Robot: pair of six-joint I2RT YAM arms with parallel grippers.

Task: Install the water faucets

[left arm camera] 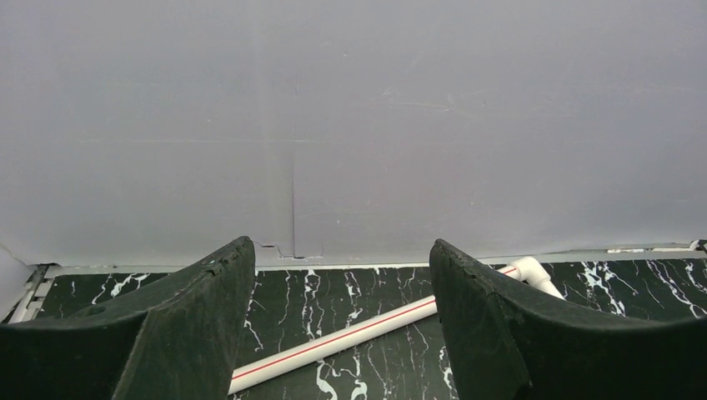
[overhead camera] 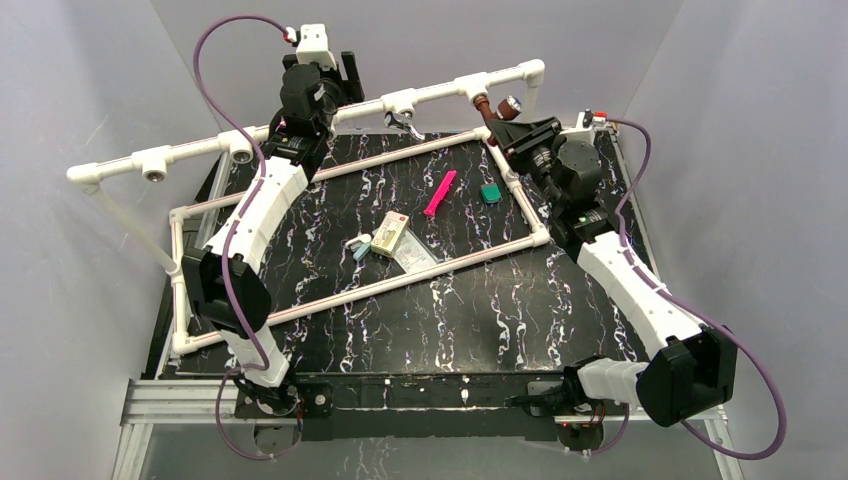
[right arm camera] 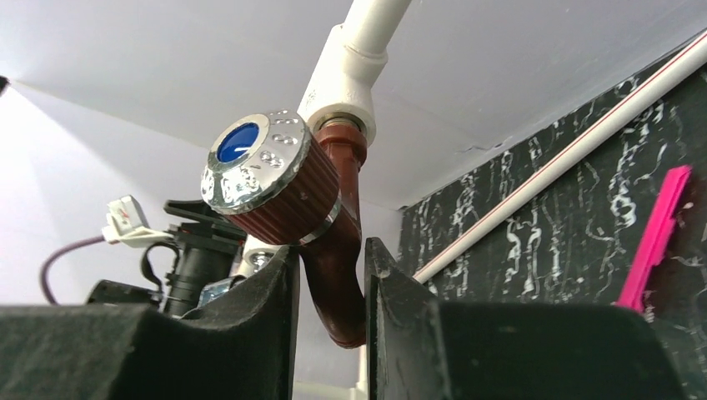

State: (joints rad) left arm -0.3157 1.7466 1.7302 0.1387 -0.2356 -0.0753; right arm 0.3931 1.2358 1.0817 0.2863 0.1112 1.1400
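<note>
Brown faucet [right arm camera: 338, 250] (partly hidden) between right jaws

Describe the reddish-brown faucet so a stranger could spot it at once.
Find the raised white pipe rail across the back and follow it nearly to its right end. There the reddish-brown faucet hangs from a tee socket, its spout between the fingers of the right pincer. Unlike the silver faucet at mid-rail, it has a ribbed brown knob capped in chrome with a blue centre.
</note>
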